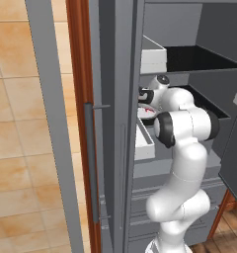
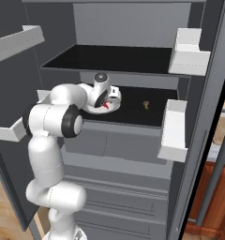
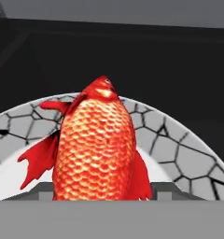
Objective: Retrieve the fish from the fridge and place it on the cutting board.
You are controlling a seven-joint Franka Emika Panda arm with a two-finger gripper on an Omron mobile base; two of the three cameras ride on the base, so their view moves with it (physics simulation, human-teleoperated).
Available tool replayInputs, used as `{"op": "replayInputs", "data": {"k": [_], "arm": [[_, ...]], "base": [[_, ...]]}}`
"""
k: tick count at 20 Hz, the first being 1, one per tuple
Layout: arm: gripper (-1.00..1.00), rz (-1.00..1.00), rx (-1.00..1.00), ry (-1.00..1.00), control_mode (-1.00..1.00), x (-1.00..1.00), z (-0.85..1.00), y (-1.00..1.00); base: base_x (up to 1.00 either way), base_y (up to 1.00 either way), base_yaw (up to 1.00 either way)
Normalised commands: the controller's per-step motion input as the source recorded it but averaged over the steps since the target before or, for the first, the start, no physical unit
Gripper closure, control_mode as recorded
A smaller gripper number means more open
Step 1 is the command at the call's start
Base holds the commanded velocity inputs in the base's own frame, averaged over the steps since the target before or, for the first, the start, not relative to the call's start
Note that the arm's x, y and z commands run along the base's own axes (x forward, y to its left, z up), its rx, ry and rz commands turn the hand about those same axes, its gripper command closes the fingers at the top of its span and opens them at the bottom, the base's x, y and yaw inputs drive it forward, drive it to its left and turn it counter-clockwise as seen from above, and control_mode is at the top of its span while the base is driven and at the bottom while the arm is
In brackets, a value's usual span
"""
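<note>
Arm reaches into the open fridge [image 2: 133, 28] — claw [image 2: 104, 104] down over the plate [image 2: 115, 106] on the middle shelf. Fish [image 3: 96, 149] lies on that plate, right between the finger tips in the hand view; claw looks part-closed around its body, seemingly gripping it, though contact itself isn't clearly visible. Risks, as a guess: grip sits on a rounded scaly body, so the fish could slip or twist out on lift. Pulling back — the arm or fish may clip the shelf edge or the door bin [image 2: 173, 129], or drag the plate along.
</note>
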Motion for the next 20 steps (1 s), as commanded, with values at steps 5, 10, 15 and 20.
{"op": "replayInputs", "data": {"k": [5,10,15,20], "arm": [[1.00,0.00,0.02,-0.21,-1.00,-0.01,0.03,0.00],[1.00,0.00,0.01,-0.05,-1.00,-0.31,0.36,-0.02],[1.00,-0.01,0.04,-0.06,-1.00,-0.72,0.26,-0.11],[1.00,-0.02,0.07,0.00,-1.00,-0.99,0.30,-0.13]], "base": [[0.00,0.00,0.00],[0.00,0.00,0.00],[0.00,0.00,0.00],[0.00,0.00,0.00]]}}
